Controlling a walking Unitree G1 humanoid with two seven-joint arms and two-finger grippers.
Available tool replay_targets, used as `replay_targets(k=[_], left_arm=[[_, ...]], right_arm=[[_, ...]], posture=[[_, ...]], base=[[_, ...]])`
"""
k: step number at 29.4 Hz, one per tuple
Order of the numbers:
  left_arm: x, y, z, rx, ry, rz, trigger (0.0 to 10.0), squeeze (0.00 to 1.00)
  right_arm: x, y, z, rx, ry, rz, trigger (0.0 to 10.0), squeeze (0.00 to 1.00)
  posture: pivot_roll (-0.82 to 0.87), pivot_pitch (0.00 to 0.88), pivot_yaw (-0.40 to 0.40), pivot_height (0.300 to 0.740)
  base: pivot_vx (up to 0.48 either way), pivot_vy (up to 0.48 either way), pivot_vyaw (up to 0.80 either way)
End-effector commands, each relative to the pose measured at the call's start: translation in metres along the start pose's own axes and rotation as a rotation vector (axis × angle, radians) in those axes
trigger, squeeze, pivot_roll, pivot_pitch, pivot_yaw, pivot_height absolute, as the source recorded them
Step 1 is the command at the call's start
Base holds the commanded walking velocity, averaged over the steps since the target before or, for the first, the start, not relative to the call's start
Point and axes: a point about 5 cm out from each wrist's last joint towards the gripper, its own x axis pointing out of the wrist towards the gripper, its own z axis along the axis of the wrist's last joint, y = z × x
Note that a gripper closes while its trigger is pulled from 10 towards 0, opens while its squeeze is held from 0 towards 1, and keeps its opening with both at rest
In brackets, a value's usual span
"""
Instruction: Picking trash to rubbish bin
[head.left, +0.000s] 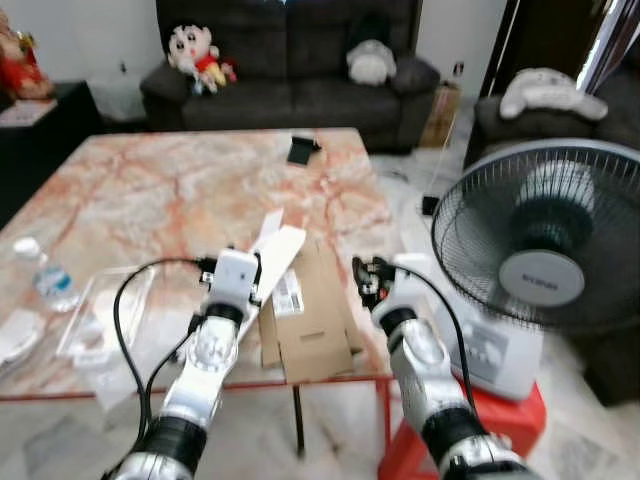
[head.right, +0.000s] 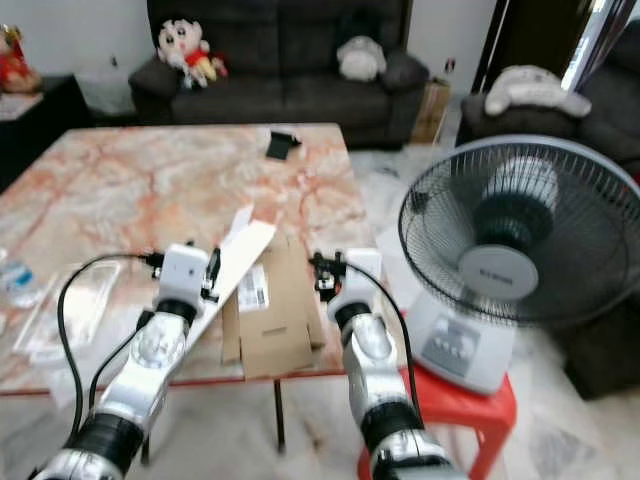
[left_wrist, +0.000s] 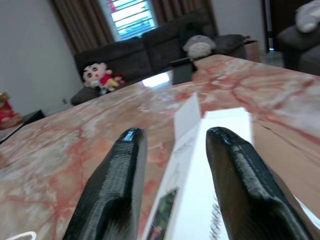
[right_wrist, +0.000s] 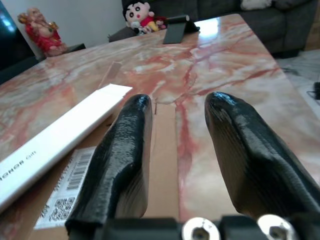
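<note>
A marble-patterned pink and white table (head.left: 150, 190) fills the middle of the left eye view, with a dark sofa along the top edge and a grey standing fan (head.left: 545, 240) on a red stool at the right.

At the table's near edge, low centre of the frame, lies a flattened brown cardboard box (head.left: 312, 320) with a barcode label. A long white carton (head.left: 268, 255) rests partly across its left side.

The left gripper (left_wrist: 172, 165) hovers at the near end of the white carton, fingers spread apart with the carton between them, not yet closed on it. The right gripper (right_wrist: 175, 145) hangs over the right part of the brown cardboard, fingers also spread, holding nothing.

At the lower left of the frame sit a clear plastic water bottle (head.left: 45, 275) and a clear plastic tray (head.left: 100, 315).

The task looks barely begun: several pieces of trash sit on the table ungrasped, no rubbish bin can be made out, and grasping, carrying and dropping all remain.
</note>
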Motion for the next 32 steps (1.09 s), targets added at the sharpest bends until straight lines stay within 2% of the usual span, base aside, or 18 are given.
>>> replay_targets(k=[1, 8, 12, 13, 14, 18, 26, 32], left_arm=[[-0.001, -0.003, -0.002, 0.020, 0.011, -0.042, 10.0, 1.00], [-0.003, -0.012, -0.004, 0.035, 0.024, -0.094, 10.0, 1.00], [-0.002, -0.012, -0.007, 0.100, 0.060, -0.105, 10.0, 1.00], [-0.002, -0.014, -0.010, 0.105, 0.083, -0.125, 10.0, 0.53], [-0.002, -0.015, -0.011, 0.121, 0.088, -0.141, 10.0, 0.00], [-0.002, -0.017, -0.013, 0.127, 0.104, -0.161, 10.0, 0.00], [-0.004, -0.023, -0.024, 0.294, 0.197, -0.246, 10.0, 0.00], [-0.005, -0.032, -0.020, 0.289, 0.166, -0.316, 10.0, 0.00]], right_arm=[[0.001, 0.002, 0.001, 0.004, -0.001, 0.004, 10.0, 0.00], [0.001, 0.003, 0.000, 0.002, 0.003, 0.008, 10.0, 0.00], [0.001, 0.004, 0.000, 0.002, 0.004, 0.010, 10.0, 0.00], [0.001, 0.004, 0.000, 0.002, 0.006, 0.010, 10.0, 0.00], [0.001, 0.004, -0.001, 0.002, 0.008, 0.011, 10.0, 0.00], [0.001, 0.005, -0.001, 0.004, 0.009, 0.016, 10.0, 0.00], [0.001, 0.006, -0.002, 0.002, 0.014, 0.027, 10.0, 0.00], [0.001, 0.007, -0.002, -0.001, 0.016, 0.031, 10.0, 0.00]], posture=[[-0.02, 0.000, 0.000, 0.740], [-0.02, 0.000, 0.000, 0.740], [-0.02, 0.000, 0.000, 0.740], [-0.02, 0.000, 0.000, 0.740], [-0.02, 0.000, 0.000, 0.740], [-0.02, 0.000, 0.000, 0.740], [-0.01, 0.000, -0.002, 0.740], [-0.01, 0.000, -0.001, 0.740]], base=[[0.000, 0.000, 0.00], [0.000, 0.000, 0.00], [0.000, 0.000, 0.00], [0.000, 0.000, 0.00], [0.000, 0.000, 0.00], [0.000, 0.000, 0.00], [0.000, 0.000, 0.00], [0.000, 0.000, 0.00]])
